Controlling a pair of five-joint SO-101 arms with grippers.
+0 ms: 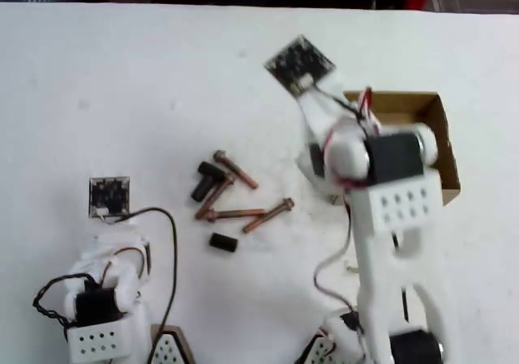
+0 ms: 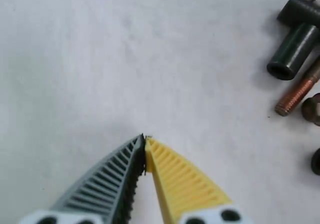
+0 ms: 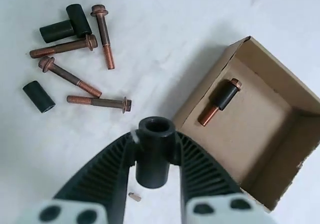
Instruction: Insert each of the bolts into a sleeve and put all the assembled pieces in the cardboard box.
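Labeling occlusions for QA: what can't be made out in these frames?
- High view: cardboard box interior, mostly covered by the right arm.
- Left wrist view: a sleeve and bolts cut off at the frame edge.
- Right wrist view: small bit beside the held sleeve, too small to identify.

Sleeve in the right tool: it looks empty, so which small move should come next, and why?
Probably the left tool, shut above the table, should open and go for a loose bolt: the right tool holds the sleeve with its bore empty.
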